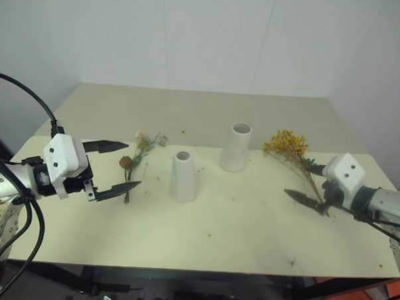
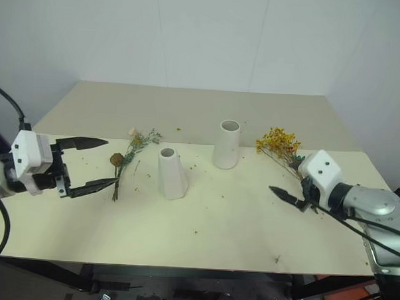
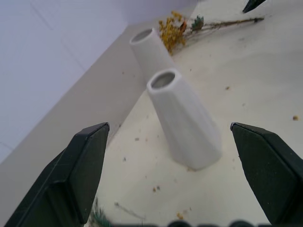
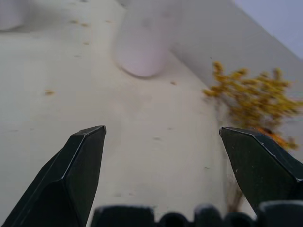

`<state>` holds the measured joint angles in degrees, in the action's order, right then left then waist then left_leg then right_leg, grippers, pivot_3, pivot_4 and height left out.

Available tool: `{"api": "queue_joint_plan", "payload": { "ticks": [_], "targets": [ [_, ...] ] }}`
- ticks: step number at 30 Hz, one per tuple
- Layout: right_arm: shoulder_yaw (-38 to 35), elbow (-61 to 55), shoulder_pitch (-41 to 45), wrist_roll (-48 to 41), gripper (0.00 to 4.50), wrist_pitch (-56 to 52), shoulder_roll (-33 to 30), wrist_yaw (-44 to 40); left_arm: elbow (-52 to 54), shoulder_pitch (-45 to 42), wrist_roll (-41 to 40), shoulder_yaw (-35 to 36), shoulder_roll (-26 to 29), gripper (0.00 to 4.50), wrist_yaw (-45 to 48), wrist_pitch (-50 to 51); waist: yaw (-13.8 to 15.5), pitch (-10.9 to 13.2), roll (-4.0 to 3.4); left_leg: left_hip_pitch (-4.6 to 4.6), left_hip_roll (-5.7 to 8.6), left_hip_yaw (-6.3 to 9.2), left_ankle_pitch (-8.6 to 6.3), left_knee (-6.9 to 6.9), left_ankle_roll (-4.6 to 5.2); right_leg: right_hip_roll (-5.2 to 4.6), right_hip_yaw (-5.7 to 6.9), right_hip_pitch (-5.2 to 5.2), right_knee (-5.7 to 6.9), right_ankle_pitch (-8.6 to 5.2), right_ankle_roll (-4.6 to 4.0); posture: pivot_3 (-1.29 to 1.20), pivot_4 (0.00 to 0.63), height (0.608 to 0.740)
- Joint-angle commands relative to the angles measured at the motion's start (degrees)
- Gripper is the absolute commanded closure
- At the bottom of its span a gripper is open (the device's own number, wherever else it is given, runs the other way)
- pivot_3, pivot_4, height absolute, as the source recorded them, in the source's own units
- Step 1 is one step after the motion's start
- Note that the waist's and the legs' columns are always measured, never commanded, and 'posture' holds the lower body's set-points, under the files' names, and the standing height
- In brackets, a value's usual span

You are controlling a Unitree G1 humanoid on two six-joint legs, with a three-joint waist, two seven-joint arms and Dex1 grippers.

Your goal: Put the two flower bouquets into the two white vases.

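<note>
The grey-green sprig bouquet (image 1: 137,154) with a peach bud lies flat on the table, left of the short cone vase (image 1: 183,177). My left gripper (image 1: 133,164) hovers open over the sprig's stems, nothing held. The taller white vase (image 1: 236,146) stands upright behind and right of the cone. The yellow-orange bouquet (image 1: 286,144) lies on the table at the right, its brown stems running back between the fingers of my open right gripper (image 1: 298,179). In the left wrist view the cone vase (image 3: 184,123) stands ahead between the fingers. The right wrist view has the yellow flowers (image 4: 255,99) ahead.
The cream table (image 1: 250,225) carries scattered flower crumbs. White walls close off the back and both sides. The table's front edge runs just below both arms. An orange-red object (image 1: 379,297) sits on the floor at the lower right.
</note>
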<state>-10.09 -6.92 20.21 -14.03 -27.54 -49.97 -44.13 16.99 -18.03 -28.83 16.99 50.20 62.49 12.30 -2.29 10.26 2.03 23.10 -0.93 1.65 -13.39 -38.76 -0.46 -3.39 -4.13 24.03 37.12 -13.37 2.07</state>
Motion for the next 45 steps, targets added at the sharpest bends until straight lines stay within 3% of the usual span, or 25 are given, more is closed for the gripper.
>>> {"api": "queue_joint_plan", "payload": {
  "ticks": [1,7,11,24,27,38,45],
  "targets": [
    [2.06,4.44,6.06,3.65,0.00,-7.28,0.89,6.42,0.51,-7.29,-0.79,-5.41,-3.74,0.01,-1.12,-1.34,0.06,0.00,0.00,0.00,0.01,0.01,0.00,-0.01,0.00,0.00,0.00,-0.02,0.00,0.00,0.00,0.00,0.150,0.740],
    [9.15,18.93,17.00,8.93,0.00,-11.82,3.70,9.18,-5.54,-21.00,6.96,-18.82,-15.65,0.01,-4.05,-4.41,0.09,-0.01,0.01,0.10,0.09,0.03,0.00,0.01,0.00,-0.02,-0.02,0.02,-0.04,0.02,0.01,0.00,0.150,0.740],
    [10.61,28.50,22.91,9.94,0.00,-13.81,4.33,8.54,-7.18,-24.26,8.04,-22.36,-20.15,0.01,-2.94,-6.61,-0.23,-0.01,0.00,0.19,0.09,0.01,0.00,0.06,0.01,-0.03,-0.06,0.16,-0.06,0.03,0.01,0.00,0.150,0.740],
    [9.70,45.43,30.43,11.17,0.00,-8.77,8.14,10.99,-4.43,-20.06,9.48,-23.91,-22.18,0.01,-5.31,-6.00,-0.47,-0.02,-0.02,0.09,0.08,-0.01,0.00,0.10,0.01,-0.03,-0.11,0.12,-0.04,0.02,0.00,0.00,0.150,0.740],
    [11.22,49.23,32.63,12.37,0.60,-7.85,8.56,10.41,-4.20,-19.79,10.17,-24.49,-21.96,0.00,-5.33,-5.83,-0.31,-0.01,-0.03,0.11,0.09,-0.01,0.00,0.10,0.01,-0.02,-0.10,0.12,-0.04,0.02,0.00,0.00,0.150,0.740],
    [12.51,54.13,34.70,15.12,4.45,-5.93,9.20,10.29,-6.16,-19.91,11.42,-24.12,-21.47,0.00,-5.22,-6.63,-0.23,-0.02,-0.04,0.13,0.09,0.01,-0.01,0.11,0.01,-0.03,-0.08,0.13,-0.06,0.02,0.00,0.00,0.150,0.740],
    [13.20,52.03,34.12,18.23,4.48,-2.28,9.08,15.29,-7.45,-19.72,11.35,-22.14,-18.94,0.00,-4.86,-7.30,-0.36,-0.02,-0.04,0.11,0.09,0.00,-0.01,0.11,0.01,-0.03,-0.09,0.13,-0.05,0.02,0.00,0.00,0.150,0.740]
  ]
}}
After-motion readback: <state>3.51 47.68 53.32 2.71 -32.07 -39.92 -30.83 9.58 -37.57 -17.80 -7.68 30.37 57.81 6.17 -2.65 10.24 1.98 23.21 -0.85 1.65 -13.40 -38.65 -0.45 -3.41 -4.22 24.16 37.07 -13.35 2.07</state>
